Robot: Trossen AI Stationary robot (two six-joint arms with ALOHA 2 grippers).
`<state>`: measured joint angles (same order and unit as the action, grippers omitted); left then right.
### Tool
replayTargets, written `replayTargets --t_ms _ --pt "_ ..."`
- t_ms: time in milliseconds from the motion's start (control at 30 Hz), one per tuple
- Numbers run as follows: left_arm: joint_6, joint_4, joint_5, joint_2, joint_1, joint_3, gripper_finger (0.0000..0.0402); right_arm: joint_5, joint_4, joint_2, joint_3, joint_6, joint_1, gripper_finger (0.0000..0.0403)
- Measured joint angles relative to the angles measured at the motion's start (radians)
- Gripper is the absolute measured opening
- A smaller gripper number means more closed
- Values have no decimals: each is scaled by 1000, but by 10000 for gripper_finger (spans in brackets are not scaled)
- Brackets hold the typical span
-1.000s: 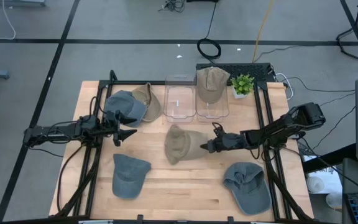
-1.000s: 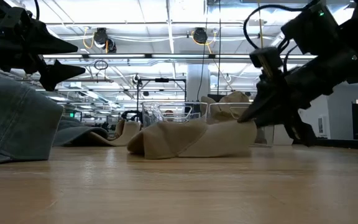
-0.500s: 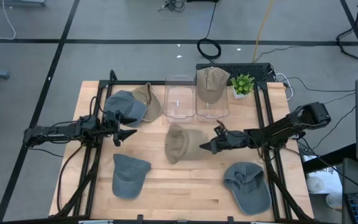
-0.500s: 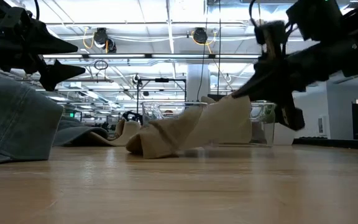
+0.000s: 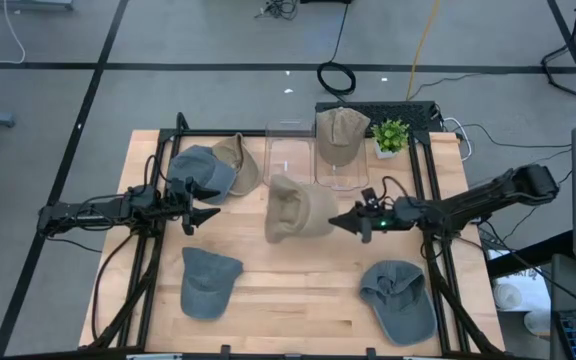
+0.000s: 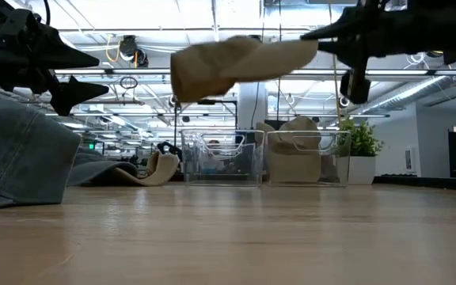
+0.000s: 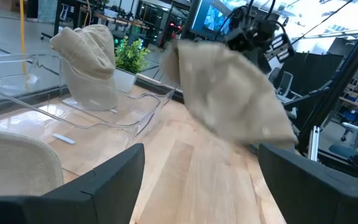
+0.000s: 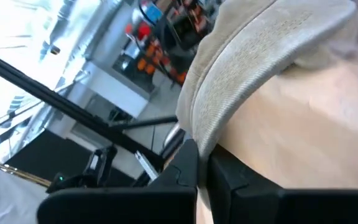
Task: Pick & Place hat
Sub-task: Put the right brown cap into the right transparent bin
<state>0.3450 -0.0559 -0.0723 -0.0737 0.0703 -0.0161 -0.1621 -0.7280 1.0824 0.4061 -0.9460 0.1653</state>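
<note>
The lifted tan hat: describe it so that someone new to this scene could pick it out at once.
Find the two clear bins at the table's far edge; the tan hat hangs just in front of them, mid-table. The right claw pinches its edge. Unlike the other hats, it is up in the air, clear of the wood.

Lifted hat (image 5: 298, 207) hangs before 2 bins (image 5: 290, 160), above table (image 5: 298, 300).

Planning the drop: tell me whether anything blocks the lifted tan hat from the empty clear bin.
Nothing visible does. The right claw holds the tan hat in the air, just short of the empty clear bin, whose top is open.
</note>
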Motion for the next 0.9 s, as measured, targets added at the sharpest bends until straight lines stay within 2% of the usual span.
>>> replayTargets --t_ms 267,600,900 --pt "0 0 0 0 0 0 324 -78 -10 -95 0 111 0 0" --pt "0 0 0 0 0 0 324 -76 -180 -126 0 392 0 0" --pt "9 -2 0 0 0 0 324 -59 -190 -127 0 480 0 0"
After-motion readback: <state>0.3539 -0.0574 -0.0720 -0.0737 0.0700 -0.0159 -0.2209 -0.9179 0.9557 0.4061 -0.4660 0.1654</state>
